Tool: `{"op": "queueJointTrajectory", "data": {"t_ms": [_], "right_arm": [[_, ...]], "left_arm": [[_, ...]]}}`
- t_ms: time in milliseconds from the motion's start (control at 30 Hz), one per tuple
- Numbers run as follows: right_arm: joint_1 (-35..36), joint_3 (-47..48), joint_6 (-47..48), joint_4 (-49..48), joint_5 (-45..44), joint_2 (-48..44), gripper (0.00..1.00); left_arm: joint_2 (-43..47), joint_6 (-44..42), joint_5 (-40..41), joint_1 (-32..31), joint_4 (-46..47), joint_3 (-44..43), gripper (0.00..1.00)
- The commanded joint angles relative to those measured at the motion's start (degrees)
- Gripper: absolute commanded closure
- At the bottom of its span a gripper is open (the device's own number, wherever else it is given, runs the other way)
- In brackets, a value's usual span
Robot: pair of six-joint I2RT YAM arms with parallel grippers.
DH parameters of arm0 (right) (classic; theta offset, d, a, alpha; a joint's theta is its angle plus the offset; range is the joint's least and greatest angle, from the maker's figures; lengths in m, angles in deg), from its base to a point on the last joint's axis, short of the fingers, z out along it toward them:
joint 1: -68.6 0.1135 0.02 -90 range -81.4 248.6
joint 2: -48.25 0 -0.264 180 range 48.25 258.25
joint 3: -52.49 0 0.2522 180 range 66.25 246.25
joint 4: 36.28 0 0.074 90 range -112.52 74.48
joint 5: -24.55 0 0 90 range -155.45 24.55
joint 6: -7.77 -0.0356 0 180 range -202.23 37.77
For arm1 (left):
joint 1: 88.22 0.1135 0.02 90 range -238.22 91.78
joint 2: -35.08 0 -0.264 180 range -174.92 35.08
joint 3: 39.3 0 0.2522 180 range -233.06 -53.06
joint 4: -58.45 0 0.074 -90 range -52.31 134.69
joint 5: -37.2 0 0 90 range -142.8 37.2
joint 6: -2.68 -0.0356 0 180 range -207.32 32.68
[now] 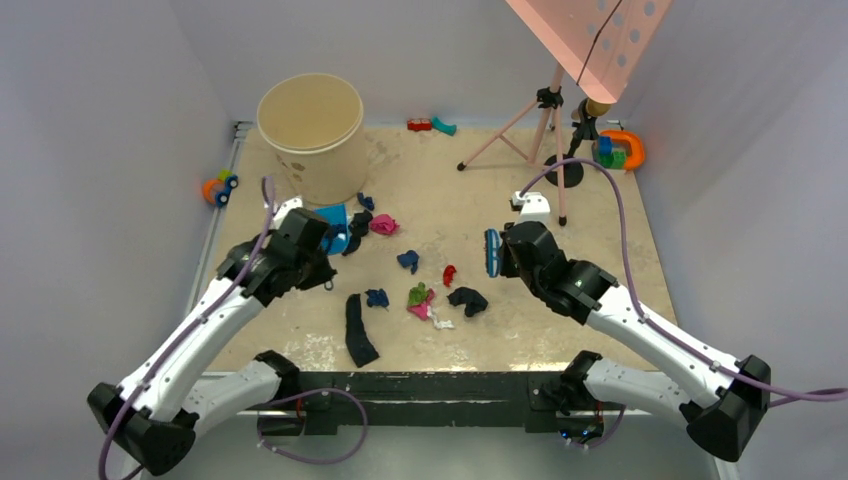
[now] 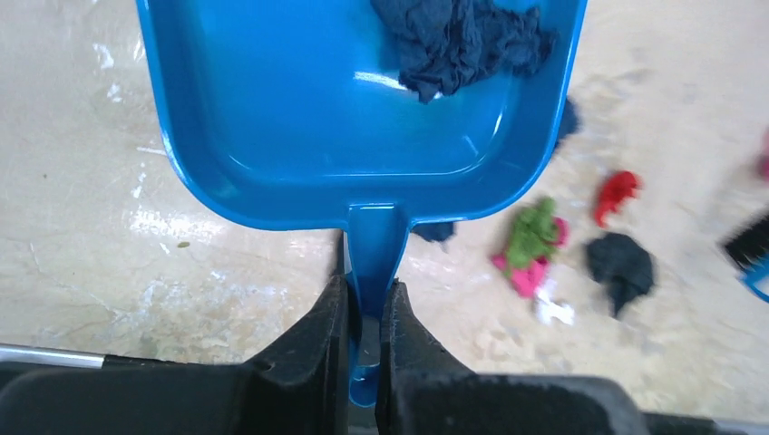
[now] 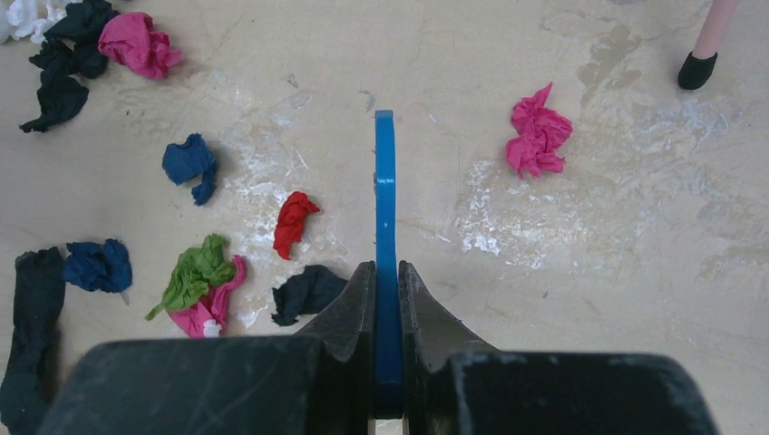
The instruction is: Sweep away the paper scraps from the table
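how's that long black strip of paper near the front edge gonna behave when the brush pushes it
The long black strip looks thin and crinkled, so it is probably very light and should slide easily on the table. Being long and likely floppy, it may bend or pivot round the brush rather than move straight. It lies flat, so rolling seems unlikely.

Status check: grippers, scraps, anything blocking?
Left gripper shut on dustpan, one dark scrap inside. Right gripper shut on brush. Most paper scraps loose on table. No blocker seen.

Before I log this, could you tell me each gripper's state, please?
Left gripper: shut on the dustpan handle.
Right gripper: shut on the hand brush.
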Motion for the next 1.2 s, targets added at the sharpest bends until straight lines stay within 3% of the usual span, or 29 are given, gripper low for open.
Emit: {"op": "queueJointTrajectory", "data": {"t_ms": [0,167,433,533,700,867,967,1067,1167], "right_arm": [[-0.02,0.21,-0.52,-1.78,1.40,-1.14,1.00],[-0.04,0.22,-1.33,-1.13,1.97,-2.20,1.00],[-0.04,-1.64,-3.06,-0.17,2.55,-5.02,1.00],[-0.05,-2.00,-3.98,0.60,2.69,-5.90,1.00],[-0.04,-2.37,-4.41,2.15,2.31,-8.23,1.00],[-0.03,-3.63,-4.15,1.89,1.93,-9.46,1.00],[-0.04,-3.35,-3.98,1.89,2.10,-8.74,1.00],[-0.07,-3.19,-3.94,1.96,2.05,-8.06,1.00],[-0.02,-3.40,-3.84,1.63,2.23,-7.46,1.00]], "left_arm": [[4.06,-10.12,-6.24,-0.11,-9.12,-11.06,1.00],[-2.18,-13.51,-12.08,0.12,-10.62,-24.18,1.00],[-23.41,-17.15,-19.85,2.60,-13.09,-50.09,1.00],[-31.50,-16.88,-23.48,5.39,-14.11,-60.58,1.00],[-41.37,-12.08,-37.99,14.45,-10.90,-70.63,1.00],[-44.35,-3.36,-47.89,22.42,2.90,-68.16,1.00],[-47.02,5.94,-59.10,25.88,13.64,-65.70,1.00],[-46.26,21.13,-67.99,28.33,36.36,-56.12,1.00],[-43.16,40.66,-67.29,30.52,63.63,-44.05,1.00]]}}
